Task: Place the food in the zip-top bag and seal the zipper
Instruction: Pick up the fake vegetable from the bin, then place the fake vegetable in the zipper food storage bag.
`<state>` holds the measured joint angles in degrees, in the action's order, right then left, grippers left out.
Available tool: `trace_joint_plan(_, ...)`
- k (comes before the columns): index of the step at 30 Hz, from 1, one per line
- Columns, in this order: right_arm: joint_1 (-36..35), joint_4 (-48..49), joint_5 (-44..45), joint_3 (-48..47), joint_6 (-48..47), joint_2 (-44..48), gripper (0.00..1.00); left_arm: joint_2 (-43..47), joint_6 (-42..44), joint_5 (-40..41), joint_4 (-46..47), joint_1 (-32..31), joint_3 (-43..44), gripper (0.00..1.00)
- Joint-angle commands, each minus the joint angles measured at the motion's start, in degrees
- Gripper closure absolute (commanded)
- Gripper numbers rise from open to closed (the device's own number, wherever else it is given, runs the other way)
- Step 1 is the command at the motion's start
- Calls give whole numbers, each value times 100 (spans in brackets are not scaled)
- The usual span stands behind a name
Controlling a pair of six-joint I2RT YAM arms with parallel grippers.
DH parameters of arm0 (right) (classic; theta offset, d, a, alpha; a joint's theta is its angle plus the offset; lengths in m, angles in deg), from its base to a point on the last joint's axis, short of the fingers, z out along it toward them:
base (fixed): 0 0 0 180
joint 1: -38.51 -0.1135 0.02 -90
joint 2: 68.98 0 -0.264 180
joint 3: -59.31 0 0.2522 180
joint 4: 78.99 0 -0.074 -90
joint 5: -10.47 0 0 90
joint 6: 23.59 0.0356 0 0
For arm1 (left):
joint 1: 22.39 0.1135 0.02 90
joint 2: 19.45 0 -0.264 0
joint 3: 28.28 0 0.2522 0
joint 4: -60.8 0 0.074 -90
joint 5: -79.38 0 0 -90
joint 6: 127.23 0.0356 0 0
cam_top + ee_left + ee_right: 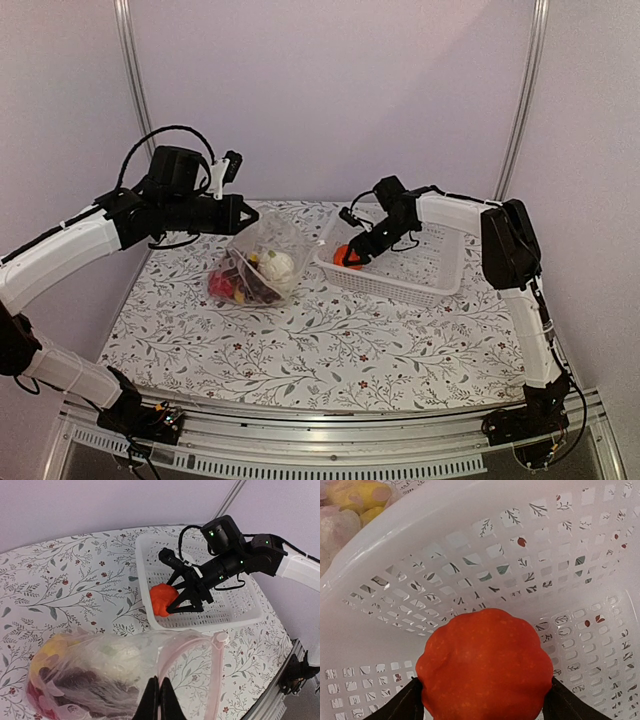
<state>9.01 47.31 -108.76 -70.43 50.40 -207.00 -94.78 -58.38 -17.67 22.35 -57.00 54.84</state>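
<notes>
The clear zip-top bag (262, 262) lies on the table with cauliflower (277, 265), dark grapes and red and yellow pieces inside. My left gripper (246, 217) is shut on the bag's mouth edge and holds it up; the pinkish zipper strip (215, 675) curves off from its fingertips (158, 694). My right gripper (349, 257) is closing on the orange round fruit (485, 665) inside the left end of the white basket (440, 280). The fruit (163, 600) also shows in the left wrist view, between the black fingers.
The white lattice basket (245, 615) stands at the back right of the flowered table, close to the bag. Metal frame posts (133, 75) rise at the back corners. The table's front edge has a metal rail (330, 440).
</notes>
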Motion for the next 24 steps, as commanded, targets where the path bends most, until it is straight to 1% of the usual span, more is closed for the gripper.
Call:
trace_joint_plan(1, 22, -96, -122, -187, 15, -130, 28, 36, 13, -42, 128, 9, -54, 100)
trace_joint_plan(6, 44, -112, -25, -38, -78, 159, 41, -10, -6, -74, 165, 16, -48, 100)
trace_joint_plan(8, 71, -106, 8, 80, -123, 373, 42, -32, -5, -91, 168, 11, -33, 100)
trace_joint_plan(14, 128, -26, -12, 594, -189, 1430, 44, -78, 38, 5, 236, 22, 3, 100)
trace_joint_plan(19, 128, -7, -216, 946, -227, 2303, 45, -148, 62, 36, 307, 57, -2, 100)
trace_joint_plan(24, 126, 72, -459, 1200, -195, 2967, 45, -174, 45, 62, 407, 77, -45, 100)
